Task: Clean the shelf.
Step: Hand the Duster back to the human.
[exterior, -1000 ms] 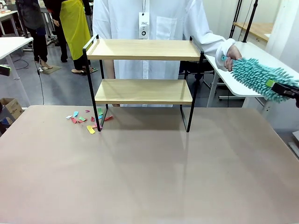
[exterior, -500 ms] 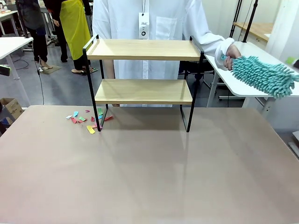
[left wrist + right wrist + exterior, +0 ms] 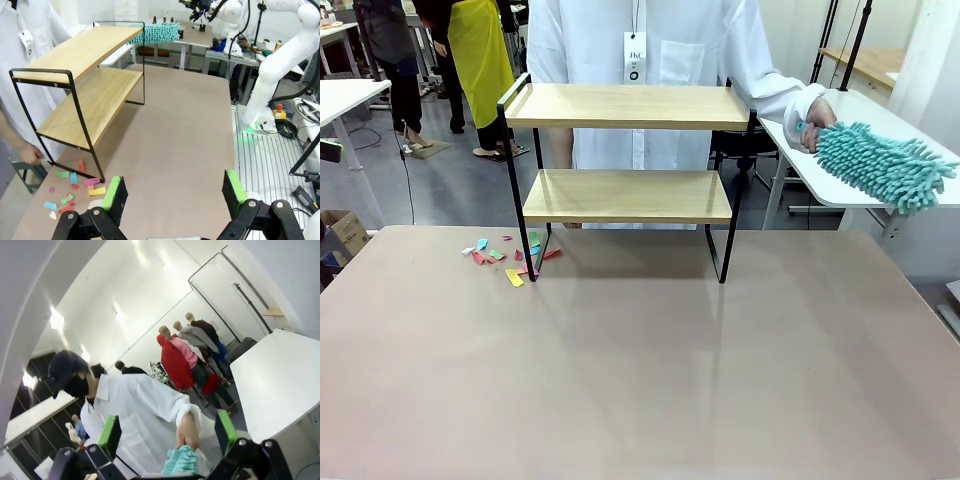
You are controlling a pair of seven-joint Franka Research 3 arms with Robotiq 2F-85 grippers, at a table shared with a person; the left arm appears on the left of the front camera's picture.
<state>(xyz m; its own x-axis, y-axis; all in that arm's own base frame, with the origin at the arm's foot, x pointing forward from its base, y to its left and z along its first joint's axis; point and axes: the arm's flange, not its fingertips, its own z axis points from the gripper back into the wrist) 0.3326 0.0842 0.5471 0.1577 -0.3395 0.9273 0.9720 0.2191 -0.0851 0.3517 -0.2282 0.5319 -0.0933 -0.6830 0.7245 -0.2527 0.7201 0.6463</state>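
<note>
The shelf [image 3: 625,170] is being kept at the far side of the brown table [image 3: 640,370], just in front of the person in white, and both of its wooden boards are being shown bare. Coloured paper scraps [image 3: 505,258] are being left scattered on the tabletop around its left front leg, so the cleaning is judged as unfinished there. A teal fluffy duster [image 3: 880,165] is being gripped at its handle by the person's hand [image 3: 817,130] and is being rested over the white side table [image 3: 820,165] at the right. The left gripper [image 3: 174,194] is being held wide apart and empty above the near table edge. The right gripper [image 3: 167,434] is likewise being held spread wide, with the duster's tip seen between its fingers but not clamped. A handover is judged as completed.
</note>
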